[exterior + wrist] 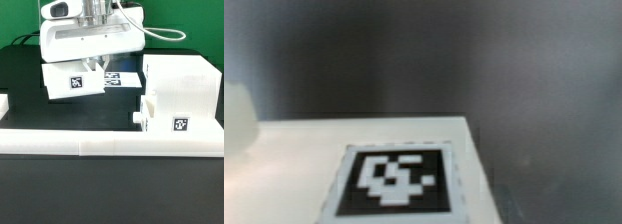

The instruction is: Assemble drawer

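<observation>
Drawer parts are seen on the dark table (pixel 110 190), behind the long low white border wall (pixel 60 140). The large boxy shell (pixel 182 98) sits at the exterior view's right, against the wall, with a tag on its front face. One tray (pixel 72 80) is at the exterior view's left of the shell, tagged side toward the camera, appearing lifted or tilted directly under the gripper (pixel 97 66). A small white piece (pixel 145 113), possibly the second tray's front or a knob, is seen at the shell's lower near corner; not resolved. The marker board (pixel 122 79) lies flat between tray and shell. In the wrist view a white tagged surface (pixel 399 178) is shown up close; a blurred fingertip is visible at the left edge there. Fingers appear to be closed on the tray's upper wall, but contact is hidden by the tray's front wall; the tray hangs from the gripper, so it is held. Handling judgement: parts are taken to be rigid, light, hollow plastic with smooth, fairly slippery faces. A thin side wall is best pinched across its thickness, near mid-length to limit swing. Knobs are judged too round for a secure hold. The shell is judged too wide to span; it should be pushed against the wall, not lifted.
</observation>
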### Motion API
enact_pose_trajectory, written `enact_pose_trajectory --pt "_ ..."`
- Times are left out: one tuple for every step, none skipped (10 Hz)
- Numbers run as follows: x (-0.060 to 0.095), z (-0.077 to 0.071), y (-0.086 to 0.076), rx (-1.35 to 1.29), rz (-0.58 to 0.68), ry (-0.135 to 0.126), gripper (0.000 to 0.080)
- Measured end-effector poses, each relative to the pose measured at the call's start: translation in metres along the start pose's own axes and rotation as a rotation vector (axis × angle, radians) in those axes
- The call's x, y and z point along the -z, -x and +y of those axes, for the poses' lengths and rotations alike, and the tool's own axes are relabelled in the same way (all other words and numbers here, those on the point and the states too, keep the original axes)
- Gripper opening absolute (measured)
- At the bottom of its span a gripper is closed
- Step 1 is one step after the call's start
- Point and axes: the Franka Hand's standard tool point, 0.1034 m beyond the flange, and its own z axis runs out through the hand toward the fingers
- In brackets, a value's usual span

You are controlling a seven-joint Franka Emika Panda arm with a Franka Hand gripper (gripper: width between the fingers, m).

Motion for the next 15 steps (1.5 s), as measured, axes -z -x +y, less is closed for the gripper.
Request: enact_pose_trajectory --pt "-0.002 0.001 0.001 0.12 -0.001 0.0 0.0042" --pt "-0.007 0.001 0.002 0.227 -0.011 -0.008 0.0042" --pt "-0.007 0.001 -0.006 0.277 -0.022 -0.022 0.0042" --pt "-0.005 -0.003 -0.018 0.355 -0.024 -0.023 0.0042" --pt "-0.004 -0.006 -0.027 0.442 -0.039 -0.032 0.0042" --pt "-0.003 -0.003 -0.033 0.522 -0.054 -0.041 0.0042" --pt "-0.003 -0.001 -0.032 0.586 -0.052 -0.038 0.0042" --pt "-0.004 -0.001 -0.031 0.664 -0.053 -0.04 0.0042" --pt "-0.004 -0.001 -0.031 0.729 -0.054 -0.041 0.0042" --pt "-0.004 0.0 -0.032 0.827 -0.057 -0.038 0.0042" --pt "-0.003 0.001 -0.037 0.946 -0.059 -0.033 0.0042" --pt "0.0 0.002 -0.044 1.052 -0.071 -0.032 0.0042" --pt "0.002 0.003 -0.047 1.132 -0.072 -0.028 0.0042" --pt "0.0 0.004 -0.044 1.188 -0.075 -0.035 0.0042" --pt "-0.001 0.004 -0.044 1.217 -0.076 -0.037 0.0042"
